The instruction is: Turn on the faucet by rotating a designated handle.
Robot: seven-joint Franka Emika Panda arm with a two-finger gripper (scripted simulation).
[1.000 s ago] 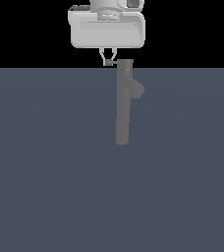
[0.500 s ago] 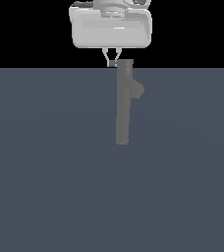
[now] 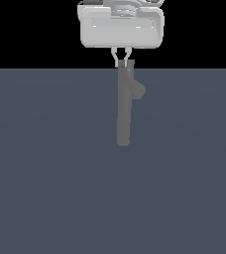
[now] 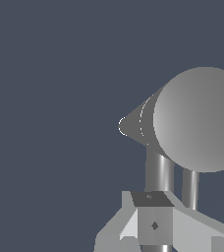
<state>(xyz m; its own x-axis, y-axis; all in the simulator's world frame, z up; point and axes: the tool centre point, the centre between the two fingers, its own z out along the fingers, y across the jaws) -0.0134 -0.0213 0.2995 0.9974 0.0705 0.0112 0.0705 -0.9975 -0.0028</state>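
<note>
And here's the gripper (image 3: 122, 60), hanging straight down from its broad white hand at the top of the exterior view, two thin pale fingers (image 3: 116, 58) reaching to the very top of the faucet (image 3: 124, 106). The tips sit close together, a narrow gap between them, right at the level of the cap. Is anything pinched in there? From out here I cannot tell; the spot is too small and the grey of the cap swallows it.

Over to the wrist view: a pale finger (image 4: 154, 224) fills the near edge, angular, with a dark flat face. Just past it runs a thin shiny rod, the handle (image 4: 159, 170), coming out from under the big round cap. A second, thinner rod (image 4: 190, 188) stands beside it. The finger lies right at the handle, but contact or a hair of air? Cannot tell, so the grip stays an open question.

The faucet stands upright as a slim matte grey column on the dark blue-grey floor (image 3: 45, 173), middle of the exterior view. Its stubby spout (image 3: 138, 90) angles off toward the exterior view's right, a little below the cap
</note>
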